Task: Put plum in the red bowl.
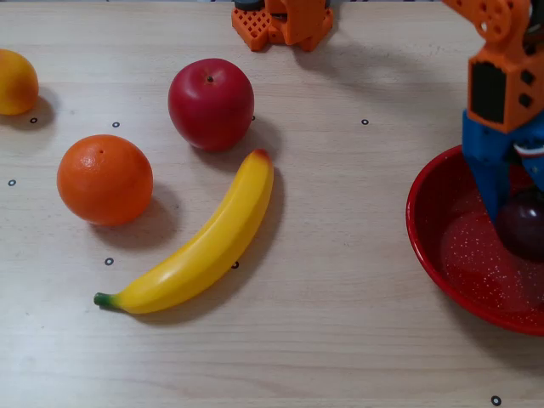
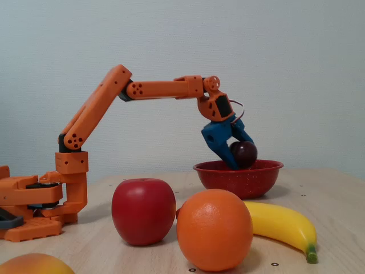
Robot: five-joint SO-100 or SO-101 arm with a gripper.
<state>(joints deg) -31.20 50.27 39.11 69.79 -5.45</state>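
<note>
The dark purple plum [image 1: 522, 225] sits between the blue fingers of my gripper [image 1: 512, 212], which is shut on it. In the fixed view the plum [image 2: 245, 153] hangs at rim height over the red bowl [image 2: 251, 178], inside the gripper [image 2: 238, 155]. In the overhead view the red bowl [image 1: 446, 255] with white speckles is at the right edge, partly cut off by the frame. The plum is over the bowl's inside; I cannot tell whether it touches the bowl's floor.
A red apple [image 1: 211, 104], an orange [image 1: 104, 178], a banana [image 1: 200, 242] and a yellow-orange fruit [image 1: 15, 81] lie left of the bowl on the wooden table. The arm's orange base [image 1: 285, 21] stands at the far edge.
</note>
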